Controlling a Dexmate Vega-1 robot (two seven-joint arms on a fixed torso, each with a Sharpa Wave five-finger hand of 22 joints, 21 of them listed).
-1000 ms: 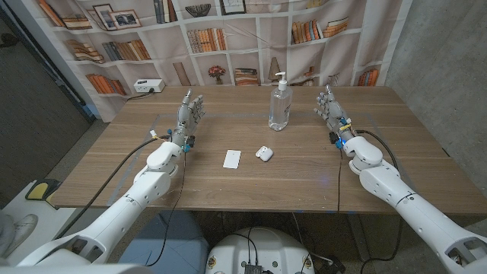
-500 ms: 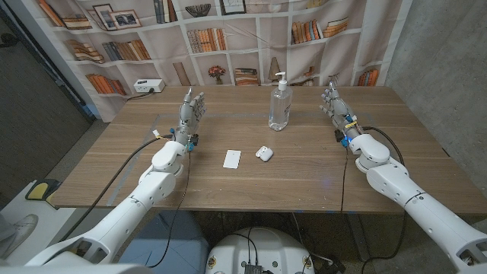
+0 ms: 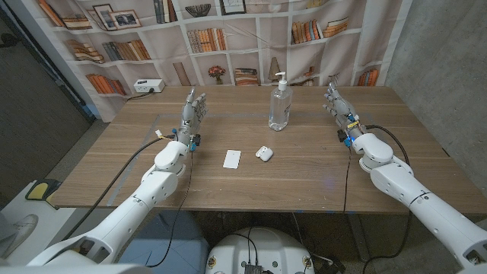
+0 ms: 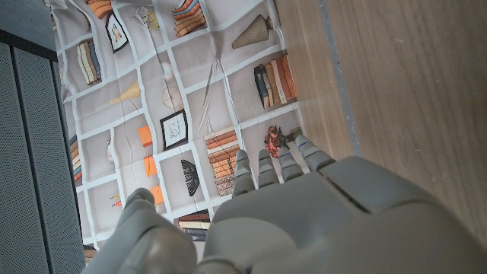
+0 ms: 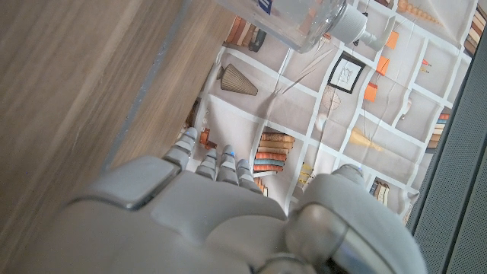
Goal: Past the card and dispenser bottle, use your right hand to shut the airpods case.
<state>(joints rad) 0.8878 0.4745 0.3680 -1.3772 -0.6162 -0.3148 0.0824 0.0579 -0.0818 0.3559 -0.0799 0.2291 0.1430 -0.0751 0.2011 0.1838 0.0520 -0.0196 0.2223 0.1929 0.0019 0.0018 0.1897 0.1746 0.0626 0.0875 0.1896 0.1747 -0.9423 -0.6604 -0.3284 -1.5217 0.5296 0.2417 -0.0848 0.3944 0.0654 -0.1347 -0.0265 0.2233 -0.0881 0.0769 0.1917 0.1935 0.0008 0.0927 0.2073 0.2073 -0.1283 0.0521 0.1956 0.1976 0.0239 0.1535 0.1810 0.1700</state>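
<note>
We begin with the table, a wooden top running back to a bookshelf-printed backdrop, because everything the task concerns sits on it. Next in size are our two arms, coming in from the near corners. Our right hand stands raised near the far right edge, fingers apart and pointing forward, holding nothing; we judge it is poised there, well clear of the objects, so that it has a free path inward. Our left hand mirrors it toward the far left part of the table, fingers likewise spread and gripping nothing, kept out of the way since the task gives it no part.

The dispenser bottle stands upright at the far middle of the table, between the two hands, its pump on top. In the right wrist view the dispenser bottle lies just beyond our fingers, so a sweep inward could knock it.

The card lies flat near the table's centre. Just beside it, toward our right, sits the airpods case, small and white, its lid seemingly raised. It is well apart from our right hand, and the closing is not yet begun.
</note>
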